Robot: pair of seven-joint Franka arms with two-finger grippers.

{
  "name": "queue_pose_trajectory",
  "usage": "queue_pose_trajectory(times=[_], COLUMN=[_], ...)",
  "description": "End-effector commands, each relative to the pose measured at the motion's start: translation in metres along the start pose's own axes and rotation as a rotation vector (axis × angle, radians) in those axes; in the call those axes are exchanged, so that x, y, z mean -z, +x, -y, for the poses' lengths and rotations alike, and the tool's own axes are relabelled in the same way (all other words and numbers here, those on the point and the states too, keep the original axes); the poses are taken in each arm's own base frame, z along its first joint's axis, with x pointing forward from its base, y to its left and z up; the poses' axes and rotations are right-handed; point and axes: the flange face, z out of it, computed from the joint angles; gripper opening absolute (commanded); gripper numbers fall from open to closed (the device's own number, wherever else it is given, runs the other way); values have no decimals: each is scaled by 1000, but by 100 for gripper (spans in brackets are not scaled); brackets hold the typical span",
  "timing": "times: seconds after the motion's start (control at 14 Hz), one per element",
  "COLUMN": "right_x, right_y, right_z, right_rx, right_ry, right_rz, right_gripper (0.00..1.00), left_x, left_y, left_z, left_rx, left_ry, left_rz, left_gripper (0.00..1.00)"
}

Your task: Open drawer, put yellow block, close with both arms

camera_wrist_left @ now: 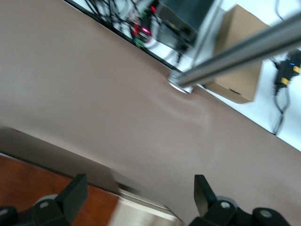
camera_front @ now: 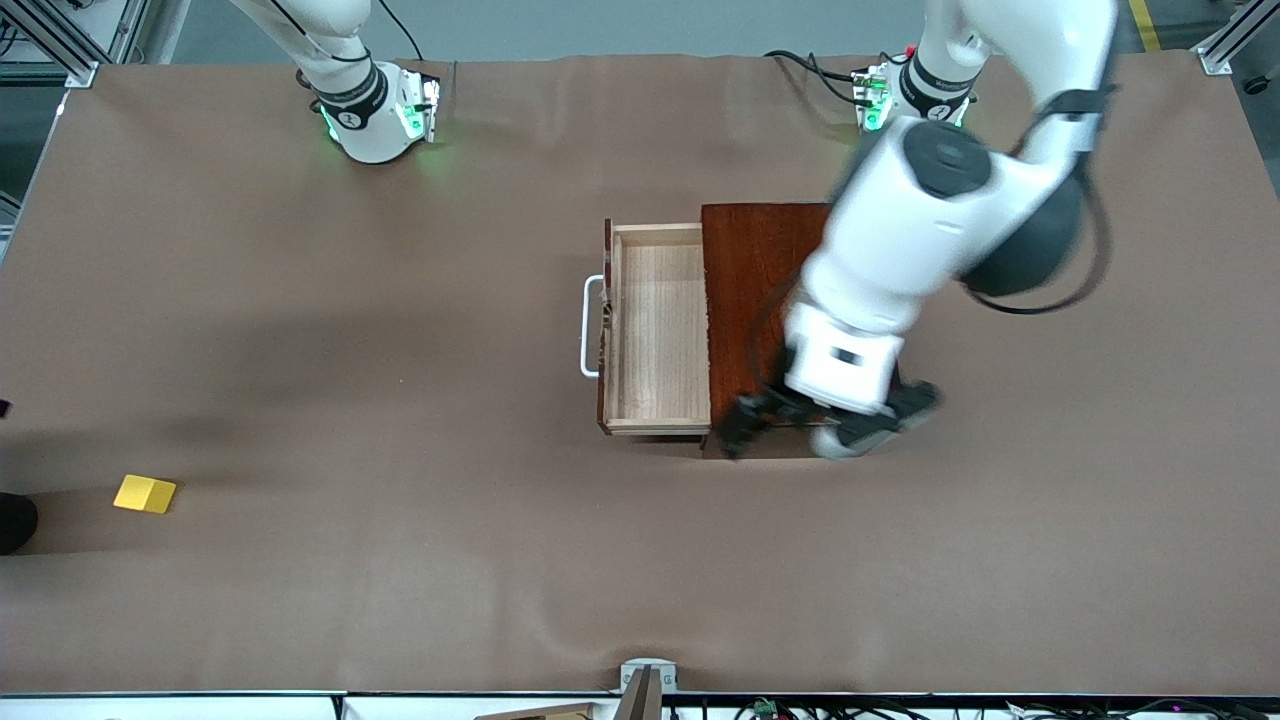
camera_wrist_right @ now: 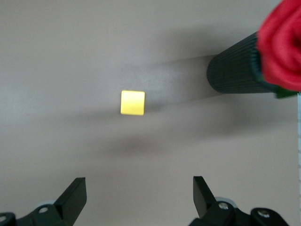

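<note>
The pale wooden drawer (camera_front: 657, 330) stands pulled out; the left gripper (camera_front: 800, 425) hovers over the mahogany box (camera_front: 755, 270), jaws open; the right gripper (camera_wrist_right: 138, 202) hangs over the small yellow cube (camera_wrist_right: 132, 102), jaws open.

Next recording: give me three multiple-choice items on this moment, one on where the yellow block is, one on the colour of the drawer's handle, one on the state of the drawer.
1. Where is the yellow block?
A. In the drawer
B. On the table toward the right arm's end
C. On top of the box

2. What colour is the handle on the drawer?
A. White
B. Black
C. Yellow

3. What state is the drawer in?
A. Shut
B. Pulled out and empty
C. Pulled out with the block inside

Key: 1 B, the block lies on the bare cloth, well apart from the box. 2 A, the U-shaped bar shows white against the cloth. 3 B, the pale wood floor is fully exposed with nothing on it.
</note>
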Motion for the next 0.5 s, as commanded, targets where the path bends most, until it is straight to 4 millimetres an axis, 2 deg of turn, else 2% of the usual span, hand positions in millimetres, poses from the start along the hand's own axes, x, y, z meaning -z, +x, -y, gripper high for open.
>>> queue_pose_trajectory(times=[0.0,0.07,0.21,0.43], right_x=[-53,-71,-109,-168], right_y=[22,26,34,42], right_z=[3,7,20,21], right_rx=[-109,-122,-135,-183], right_ry=[-3,0,3,11], right_rz=[9,9,16,-21], right_gripper=[100,100,100,100], left_x=[33,41,44,47], left_y=[36,55,75,103], left_z=[51,73,108,157], left_rx=[-56,-78,-118,-157], left_ry=[70,98,163,215], left_rz=[27,40,96,151], left_gripper=[100,100,100,100])
